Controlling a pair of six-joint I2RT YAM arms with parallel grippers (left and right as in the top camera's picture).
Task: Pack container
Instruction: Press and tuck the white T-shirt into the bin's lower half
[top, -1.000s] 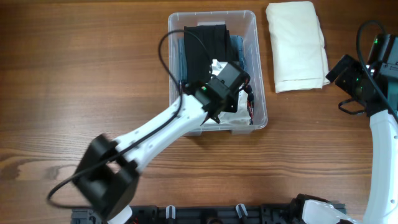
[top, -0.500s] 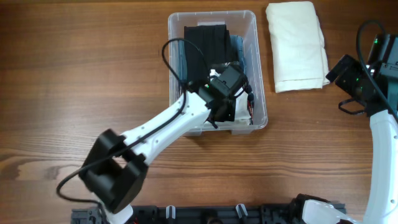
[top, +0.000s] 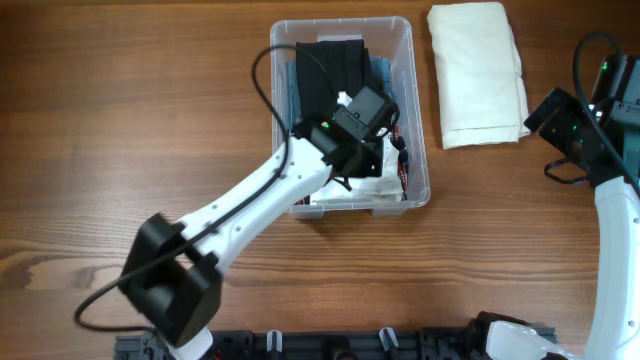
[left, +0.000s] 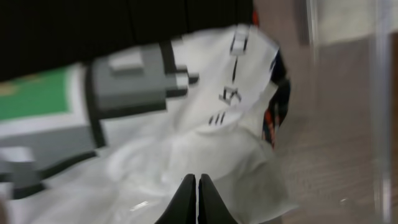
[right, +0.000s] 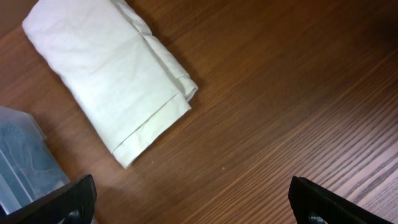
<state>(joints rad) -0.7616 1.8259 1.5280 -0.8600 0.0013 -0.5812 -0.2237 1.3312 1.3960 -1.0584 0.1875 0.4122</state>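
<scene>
The clear plastic container (top: 419, 100) stands at the table's far middle. It holds a folded black garment (top: 330, 62), a blue one under it, and a white printed garment (top: 366, 191) at its near end. My left gripper (left: 197, 186) is inside the container, shut, its tips just over the white printed garment (left: 205, 155); nothing shows between the fingers. The left wrist hides it in the overhead view (top: 360, 120). My right gripper (right: 193, 199) is open and empty above bare table, right of a folded cream cloth (right: 106, 74).
The cream cloth (top: 477, 70) lies on the table just right of the container. The container's clear wall (left: 379, 93) shows at the right of the left wrist view, and its corner (right: 25, 162) at the left of the right wrist view. Wooden table all around.
My left wrist has shifted a little toward the far end of the container, over the garments. The right arm has not moved.
</scene>
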